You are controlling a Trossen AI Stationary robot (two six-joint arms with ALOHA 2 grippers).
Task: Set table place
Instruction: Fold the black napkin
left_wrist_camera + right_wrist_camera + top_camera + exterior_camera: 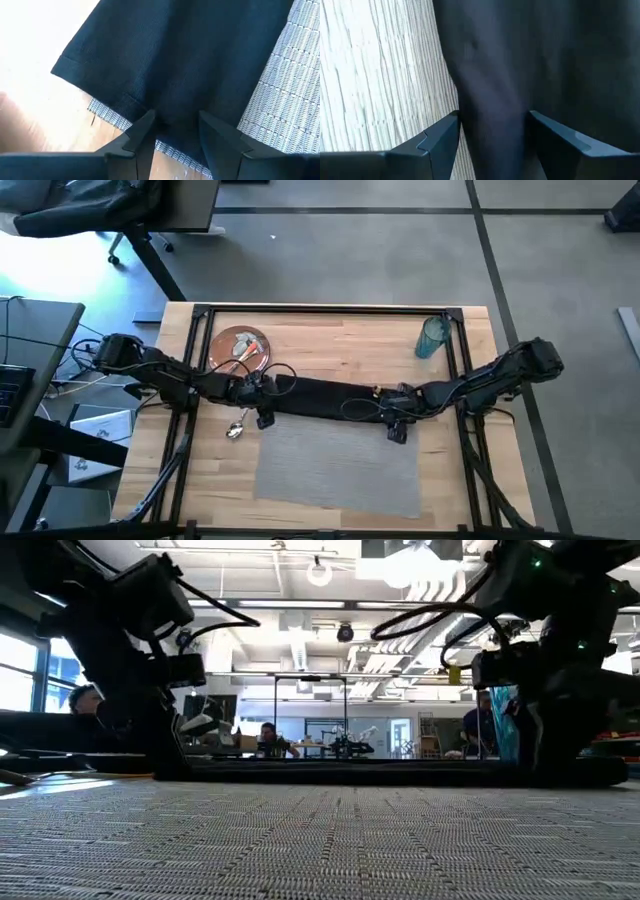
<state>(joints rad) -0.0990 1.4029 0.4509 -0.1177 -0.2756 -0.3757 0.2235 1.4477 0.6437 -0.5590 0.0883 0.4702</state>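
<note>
The mat [340,465] lies flat near the front of the surface [330,345], so that step looks done. The napkin [330,395], a long black cloth, stretches along the mat's far edge, neither end held: the left gripper [175,131] is open over its left end, the right gripper [492,132] straddles a raised fold, not clamped on it. Placing it looks like the step in hand. The plate [240,347] with cutlery sits far left, the spoon [236,428] beside the mat, the tumbler [432,338] far right: all still unplaced.
</note>
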